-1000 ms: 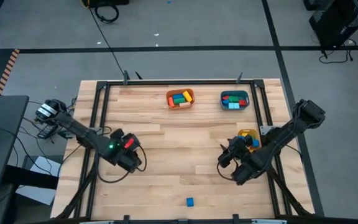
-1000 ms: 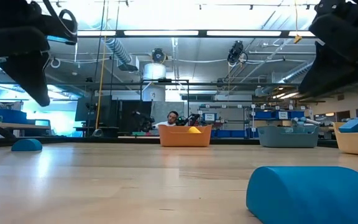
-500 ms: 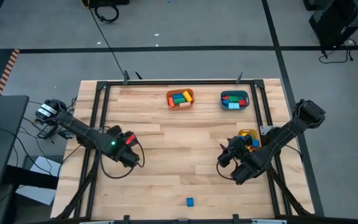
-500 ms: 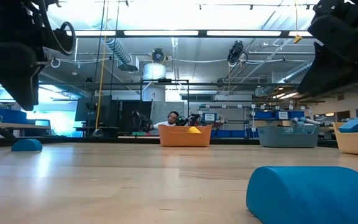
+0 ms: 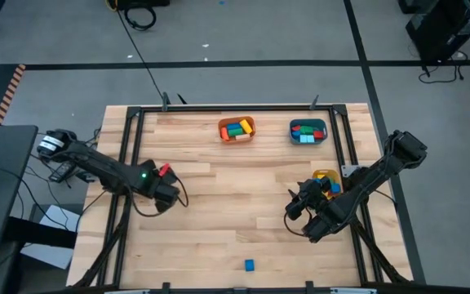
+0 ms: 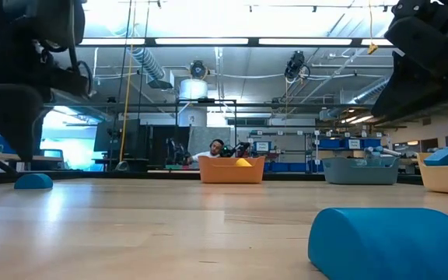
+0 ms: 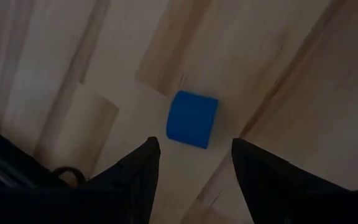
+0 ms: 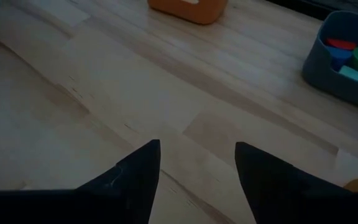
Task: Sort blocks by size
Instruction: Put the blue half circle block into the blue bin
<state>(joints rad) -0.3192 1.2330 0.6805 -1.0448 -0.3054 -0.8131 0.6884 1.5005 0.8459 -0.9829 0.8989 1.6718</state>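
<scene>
Wooden planks make up the surface (image 5: 219, 204). Near its front edge lies one blue block (image 5: 250, 265), alone. Along the back edge stand an orange bin (image 5: 237, 129) and a teal bin (image 5: 308, 131), both holding blocks; a yellow bin (image 5: 325, 181) with blocks sits at the right edge. The left gripper (image 7: 192, 155) hovers near the left edge, jaws apart and holding nothing, above a blue block (image 7: 192, 119). The right gripper (image 8: 196, 158) hangs beside the yellow bin, jaws apart, empty.
</scene>
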